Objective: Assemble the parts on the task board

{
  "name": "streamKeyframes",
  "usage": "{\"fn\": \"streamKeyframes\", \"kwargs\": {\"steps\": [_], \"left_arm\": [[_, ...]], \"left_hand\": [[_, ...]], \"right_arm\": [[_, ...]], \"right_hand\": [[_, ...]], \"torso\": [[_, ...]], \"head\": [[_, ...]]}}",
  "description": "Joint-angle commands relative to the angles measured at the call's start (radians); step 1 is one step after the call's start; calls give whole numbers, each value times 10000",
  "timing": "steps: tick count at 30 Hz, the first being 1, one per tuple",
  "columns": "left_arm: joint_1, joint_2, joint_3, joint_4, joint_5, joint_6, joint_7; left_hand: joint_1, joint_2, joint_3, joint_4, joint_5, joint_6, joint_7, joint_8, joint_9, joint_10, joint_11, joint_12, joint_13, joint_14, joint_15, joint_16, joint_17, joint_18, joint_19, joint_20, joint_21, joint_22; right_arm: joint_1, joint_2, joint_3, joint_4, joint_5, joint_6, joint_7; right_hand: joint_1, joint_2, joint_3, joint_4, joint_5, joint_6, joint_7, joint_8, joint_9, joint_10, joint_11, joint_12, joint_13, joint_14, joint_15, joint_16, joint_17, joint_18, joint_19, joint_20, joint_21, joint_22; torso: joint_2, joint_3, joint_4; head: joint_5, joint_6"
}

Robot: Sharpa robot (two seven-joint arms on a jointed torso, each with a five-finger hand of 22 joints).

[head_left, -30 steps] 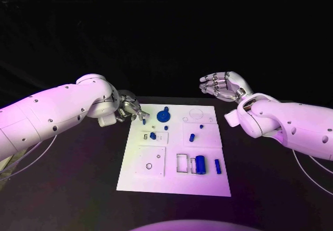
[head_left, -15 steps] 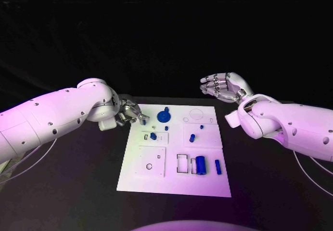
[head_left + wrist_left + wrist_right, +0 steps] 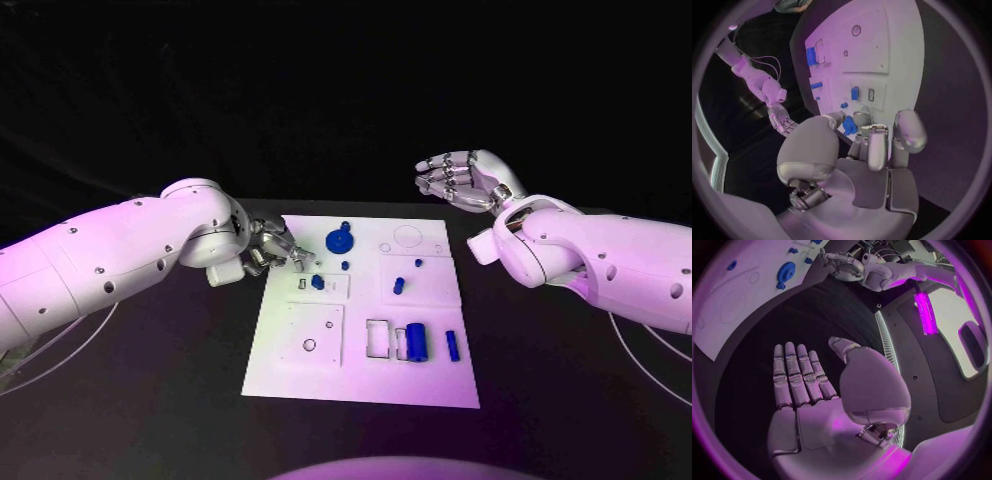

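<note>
The white task board (image 3: 368,380) lies mid-table, also seen in the left wrist view (image 3: 892,50). On it are a blue gear (image 3: 340,240), a blue cylinder (image 3: 415,342), a thin blue bar (image 3: 451,345) and small blue pegs (image 3: 400,285). My left hand (image 3: 274,245) is at the board's far left corner. In the left wrist view its thumb and one finger are apart above the board surface. My right hand (image 3: 462,180) is raised beyond the far right corner, fingers apart and holding nothing (image 3: 811,385).
Black table surrounds the board on all sides. A rectangular recess (image 3: 379,338) beside the cylinder and a round hole (image 3: 309,345) mark the board's near half. The gear (image 3: 786,271) also shows in the right wrist view.
My left hand has shifted in over the board's far left edge and closed slightly. The right hand has stayed still.
</note>
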Motion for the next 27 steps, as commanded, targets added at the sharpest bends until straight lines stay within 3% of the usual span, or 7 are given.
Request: {"fn": "streamKeyframes", "kwargs": {"steps": [1, 9, 17, 27], "left_arm": [[-51, -45, 4, 162, 476, 11, 170], [-194, -141, 1, 296, 601, 81, 187], [-314, -107, -1, 302, 623, 106, 193], [-347, -51, -2, 296, 652, 117, 207]], "left_hand": [[3, 174, 15, -1, 52, 67, -22, -169, -76, 74, -11, 62, 33, 819, 51, 43, 1802, -32, 71, -13, 44, 38], [143, 625, 318, -9, 75, 98, -45, -696, -329, 83, -37, 120, 60, 830, 28, 68, 1851, -40, 71, -34, 94, 98], [159, 634, 342, -13, 76, 111, -43, -729, -345, 79, -35, 120, 51, 832, 29, 70, 1856, -39, 68, -34, 93, 95], [165, 634, 349, -15, 76, 116, -42, -739, -349, 80, -34, 122, 52, 830, 29, 68, 1851, -40, 69, -34, 96, 99]], "right_arm": [[-9, -2, -1, 12, -24, 117, 107], [-15, -14, -2, 12, -24, 118, 108], [-24, -18, -3, 14, -23, 119, 112], [-29, -20, -3, 14, -22, 119, 115]], "right_hand": [[-97, 54, -44, 6, 68, 49, 853, -34, -18, 8, 52, -33, -11, -3, 82, -66, -13, -87, -47, 22, -46, -13], [-97, 54, -44, 6, 68, 49, 853, -34, -18, 8, 52, -33, -11, -3, 82, -66, -13, -87, -47, 22, -46, -13], [-97, 54, -44, 6, 68, 49, 853, -34, -18, 8, 52, -33, -11, -3, 82, -66, -13, -87, -47, 22, -46, -13], [-97, 54, -44, 6, 68, 49, 853, -34, -18, 8, 52, -33, -11, -3, 82, -66, -13, -87, -47, 22, -46, -13]], "torso": [[3, -4, 1], [-13, -2, 18], [4, 5, -20], [-4, 14, 5]], "head": [[-3, -16], [-10, -40], [2, -49], [-24, -65]]}}
